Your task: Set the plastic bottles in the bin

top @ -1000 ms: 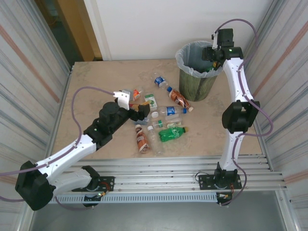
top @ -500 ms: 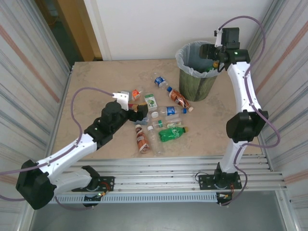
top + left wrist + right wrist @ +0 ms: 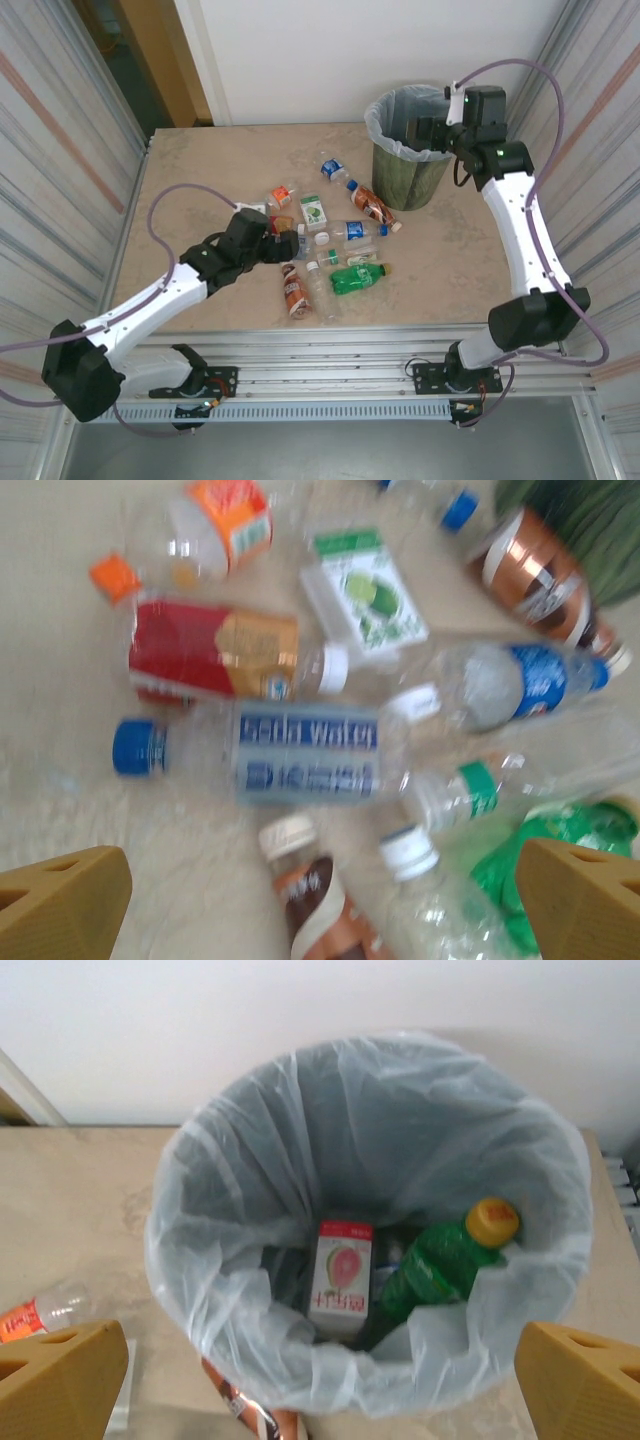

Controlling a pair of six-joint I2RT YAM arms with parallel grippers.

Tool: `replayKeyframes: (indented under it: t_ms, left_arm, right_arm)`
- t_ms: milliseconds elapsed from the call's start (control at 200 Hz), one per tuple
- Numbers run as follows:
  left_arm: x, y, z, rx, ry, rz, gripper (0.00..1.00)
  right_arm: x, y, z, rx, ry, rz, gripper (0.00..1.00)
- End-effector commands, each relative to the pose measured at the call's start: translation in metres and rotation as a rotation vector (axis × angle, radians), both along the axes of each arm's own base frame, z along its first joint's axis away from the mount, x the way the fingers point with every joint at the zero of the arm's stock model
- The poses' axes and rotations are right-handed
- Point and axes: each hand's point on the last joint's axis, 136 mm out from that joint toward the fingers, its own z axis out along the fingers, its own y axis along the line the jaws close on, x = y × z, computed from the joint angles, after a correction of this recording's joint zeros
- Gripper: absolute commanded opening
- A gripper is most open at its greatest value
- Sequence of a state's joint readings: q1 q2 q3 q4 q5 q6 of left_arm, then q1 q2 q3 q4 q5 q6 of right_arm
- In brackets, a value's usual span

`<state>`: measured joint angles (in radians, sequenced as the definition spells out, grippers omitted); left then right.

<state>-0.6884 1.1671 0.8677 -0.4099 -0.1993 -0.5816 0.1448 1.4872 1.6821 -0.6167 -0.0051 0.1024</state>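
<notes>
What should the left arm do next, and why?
Probably lower the left pincer onto the white-capped brown bottle and close. Its jaws stand open, that bottle lies centred ahead of them with nothing over it, and it is not yet in the bin.

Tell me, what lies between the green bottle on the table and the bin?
In the top view: a clear blue-labelled bottle, then a brown bottle nearer the bin.
</notes>
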Motion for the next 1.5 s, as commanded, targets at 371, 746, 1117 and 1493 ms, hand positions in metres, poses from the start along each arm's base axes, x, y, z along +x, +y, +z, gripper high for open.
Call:
replayKeyframes:
  t_ms: [371,746,1117,1493]
  left_arm:
    - [-0.072,-0.019,-0.075,0.050,0.362,-0.063,0.97]
    - [-0.082,-0.030,-0.099,0.069,0.441,-0.111,0.93]
    - [-0.087,-0.020,-0.125,0.142,0.522,-0.074,0.83]
    - [-0.086,-0.008,-0.141,0.149,0.578,-0.027,0.67]
  right_arm:
    - [-0.053,0.001,-0.010,0.073,-0.020,-0.088,0.98]
    - [-0.064,0.016,-0.016,0.063,-0.015,-0.084,0.98]
    - [-0.068,0.026,-0.013,0.054,-0.024,-0.059,0.98]
    - [-0.071,0.037,-0.005,0.036,-0.044,-0.039,0.98]
